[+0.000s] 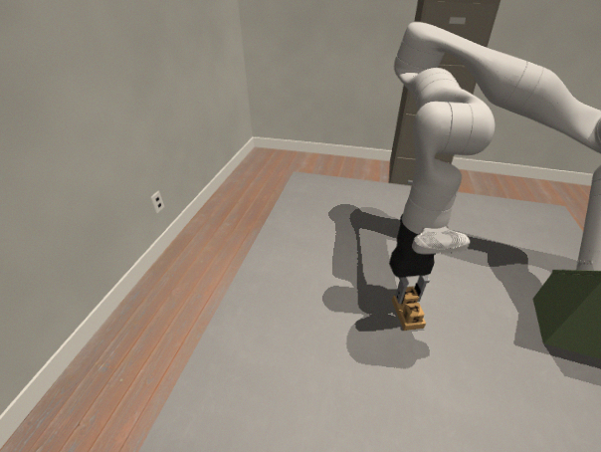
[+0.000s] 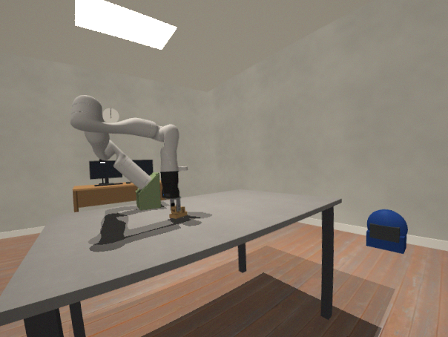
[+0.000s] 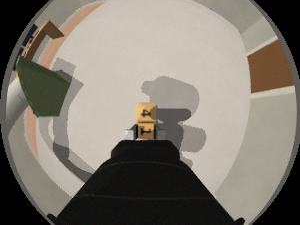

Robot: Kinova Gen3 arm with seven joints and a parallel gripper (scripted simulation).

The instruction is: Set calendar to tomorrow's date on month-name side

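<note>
The orange tray stands on the table. One orange cube is at the tray's near end in the top view; its top shows a dark 4, lying sideways in the wrist view. My gripper points down and is shut on the second orange cube, whose top shows a dark 1, also sideways. This cube is beside the first, low at the tray's other end. Whether it touches the tray's floor is hidden, and the month sides are unreadable.
The arm's green base block stands on the grey table. A brown cabinet stands behind the table. A desk with monitors and a blue bin are farther off.
</note>
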